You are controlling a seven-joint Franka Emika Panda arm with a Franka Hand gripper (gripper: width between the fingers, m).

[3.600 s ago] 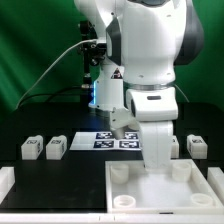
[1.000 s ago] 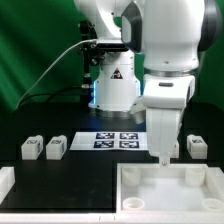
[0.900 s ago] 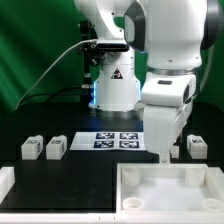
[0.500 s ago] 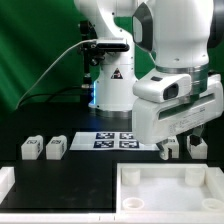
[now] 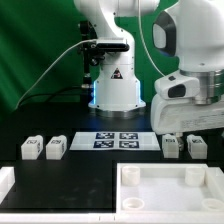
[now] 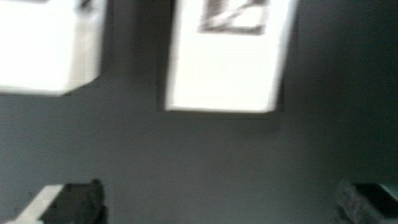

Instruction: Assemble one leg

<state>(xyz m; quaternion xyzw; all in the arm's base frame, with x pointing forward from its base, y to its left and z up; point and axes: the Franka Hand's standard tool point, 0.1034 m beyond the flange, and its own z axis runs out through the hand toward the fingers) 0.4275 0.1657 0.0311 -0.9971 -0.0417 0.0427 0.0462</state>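
Note:
Several small white legs with black-and-white tags lie on the black table. Two sit at the exterior view's right [image 5: 172, 146] [image 5: 197, 146] and two at its left [image 5: 31, 149] [image 5: 55, 148]. My gripper [image 5: 188, 128] is low just behind the right pair. In the wrist view my gripper [image 6: 221, 203] is open and empty, with dark fingertips [image 6: 71, 204] far apart. One leg [image 6: 228, 55] lies ahead between them and a second leg [image 6: 45, 45] lies beside it. Both are untouched.
The marker board [image 5: 113, 140] lies at the table's middle back. The large white rimmed tray-like part [image 5: 125, 190] sits at the front right. Another white part [image 5: 5, 182] is at the front left edge. The robot base stands behind.
The arm has swung from the tray's far rim towards the exterior view's right and risen. The hand now is behind the right pair of legs. Nothing was picked up.

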